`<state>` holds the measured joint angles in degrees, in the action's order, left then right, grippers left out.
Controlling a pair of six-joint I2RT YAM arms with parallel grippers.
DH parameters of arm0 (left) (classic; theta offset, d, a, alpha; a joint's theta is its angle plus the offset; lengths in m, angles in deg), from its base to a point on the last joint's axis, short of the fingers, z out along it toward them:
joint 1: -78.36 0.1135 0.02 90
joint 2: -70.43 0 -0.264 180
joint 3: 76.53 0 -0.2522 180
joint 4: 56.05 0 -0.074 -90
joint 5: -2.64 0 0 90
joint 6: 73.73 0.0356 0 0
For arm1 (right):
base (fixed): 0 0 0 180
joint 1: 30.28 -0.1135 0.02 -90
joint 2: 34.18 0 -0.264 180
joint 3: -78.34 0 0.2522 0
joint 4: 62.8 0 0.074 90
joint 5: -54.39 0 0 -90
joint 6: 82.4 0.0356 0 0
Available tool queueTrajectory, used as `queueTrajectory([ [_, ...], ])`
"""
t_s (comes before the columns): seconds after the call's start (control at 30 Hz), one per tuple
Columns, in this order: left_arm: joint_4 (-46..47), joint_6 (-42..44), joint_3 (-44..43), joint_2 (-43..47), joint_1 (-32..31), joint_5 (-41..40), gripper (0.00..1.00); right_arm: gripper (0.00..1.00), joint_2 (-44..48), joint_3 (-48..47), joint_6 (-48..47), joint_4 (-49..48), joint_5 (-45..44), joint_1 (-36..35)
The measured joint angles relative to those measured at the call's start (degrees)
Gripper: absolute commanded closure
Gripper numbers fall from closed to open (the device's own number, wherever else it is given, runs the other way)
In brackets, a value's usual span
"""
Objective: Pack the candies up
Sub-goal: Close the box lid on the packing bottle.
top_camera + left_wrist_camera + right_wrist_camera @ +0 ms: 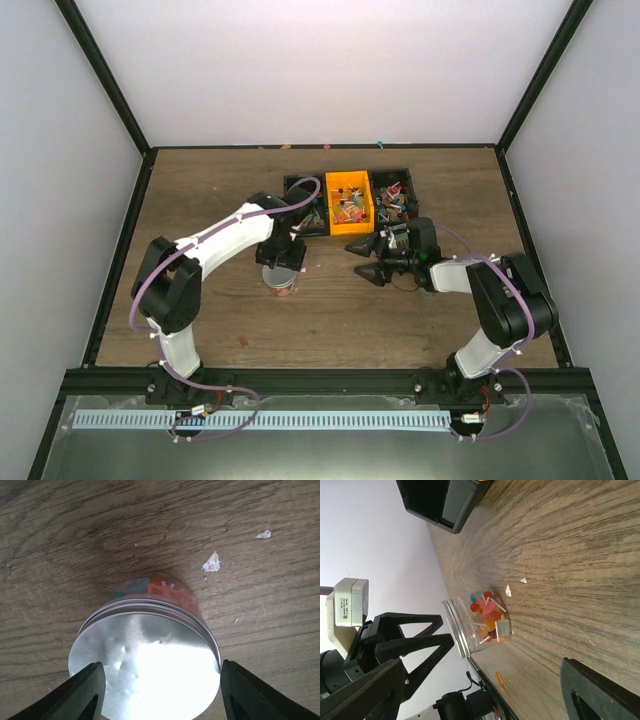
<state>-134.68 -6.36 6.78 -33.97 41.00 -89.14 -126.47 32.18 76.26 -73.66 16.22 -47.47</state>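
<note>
A small clear jar [281,279] with a silver lid [145,665] stands upright on the wooden table and holds mixed-colour candies [489,616]. They show red and blue through the glass in the left wrist view [159,589]. My left gripper [280,260] hangs just above the lid, open, with a finger [85,692] on each side of it [162,695]. It shows beside the jar [480,622] in the right wrist view [420,640]. More candies [396,200] lie in the bins. My right gripper [372,258] is open and empty [480,700], pointing at the jar from the right.
An orange bin [349,200] stands between two black bins [305,205] at the back middle; a black bin corner shows in the right wrist view [440,500]. A loose orange candy [499,680] and white scraps [212,562] lie on the wood near the jar.
</note>
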Motion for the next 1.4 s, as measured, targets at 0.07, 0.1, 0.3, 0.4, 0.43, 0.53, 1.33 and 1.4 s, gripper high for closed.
queueTrajectory([
  [0.07, 0.0, -0.3, 0.0, 0.0, 0.0, -0.2, 0.38, 0.14, 0.0, 0.0, -0.3, 0.2, 0.0, 0.0],
  [0.1, 0.0, -0.4, 0.0, 0.0, 0.0, -0.3, 0.39, 0.14, 0.0, 0.0, -0.3, 0.3, 0.0, 0.0],
  [0.3, 0.0, -1.2, 0.0, 0.0, 0.2, -0.5, 0.47, 0.14, 0.0, 0.0, -0.8, 1.1, 0.1, 0.0],
  [0.4, 0.0, -1.3, 0.0, 0.0, 0.2, -0.5, 0.47, 0.14, 0.0, 0.0, -1.0, 1.4, 0.3, 0.0],
  [0.43, 0.0, -1.3, 0.0, 0.0, 0.2, -0.5, 0.47, 0.14, 0.0, 0.0, -1.1, 1.5, 0.4, 0.1],
  [0.53, 0.0, -1.4, 0.0, 0.0, 0.2, -0.5, 0.47, 0.14, 0.0, 0.0, -1.2, 1.5, 0.5, 0.1],
  [1.33, 2.5, -1.2, 2.1, -0.2, 1.4, 0.9, 0.47, 0.14, -0.9, 0.0, -2.0, 2.2, 1.1, 0.6],
  [1.4, 2.5, -1.2, 2.1, -0.2, 1.4, 1.0, 0.47, 0.14, -0.9, 0.0, -2.0, 2.3, 1.1, 0.6],
])
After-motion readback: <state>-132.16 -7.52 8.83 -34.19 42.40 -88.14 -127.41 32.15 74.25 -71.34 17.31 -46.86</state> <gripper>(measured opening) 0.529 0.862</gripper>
